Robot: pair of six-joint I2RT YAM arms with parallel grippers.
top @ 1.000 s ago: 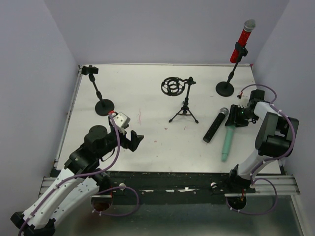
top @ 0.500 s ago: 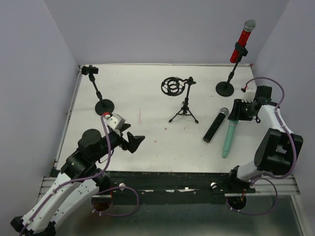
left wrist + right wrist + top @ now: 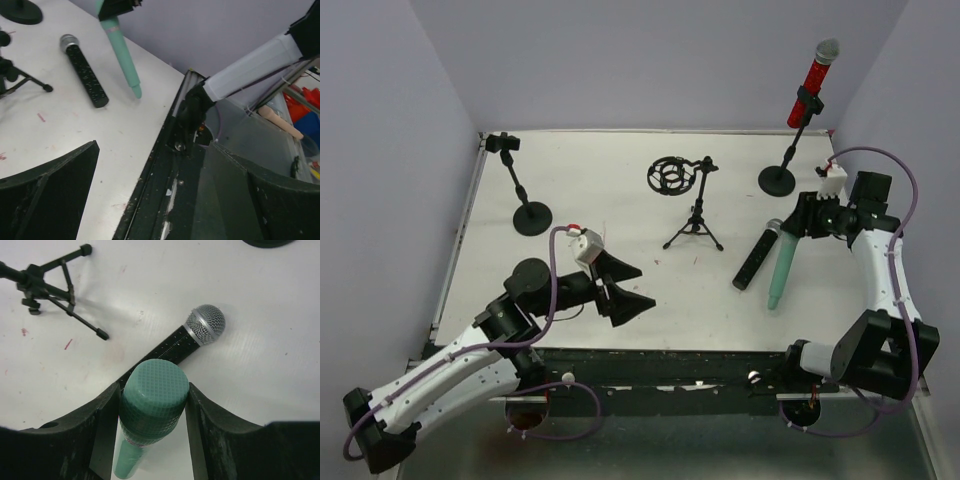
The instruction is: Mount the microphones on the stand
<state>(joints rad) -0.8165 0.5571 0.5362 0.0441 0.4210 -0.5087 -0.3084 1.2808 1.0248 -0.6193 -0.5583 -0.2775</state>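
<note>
Mint-green microphone [image 3: 154,400], grid-textured head. Black microphone [image 3: 186,338], white-speckled body, silver mesh head. Red microphone [image 3: 812,78], grey mesh head, above white table [image 3: 620,200].

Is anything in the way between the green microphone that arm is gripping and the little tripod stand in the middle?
Yes. The black microphone lies flat between the green microphone and the tripod stand, close beside the green one. Carried high, it would probably clear.

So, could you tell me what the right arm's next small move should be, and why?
Probably lift straight up: the right gripper is shut on the head of the mint-green microphone, while its tail hangs low by the table, close beside the black microphone.
</note>
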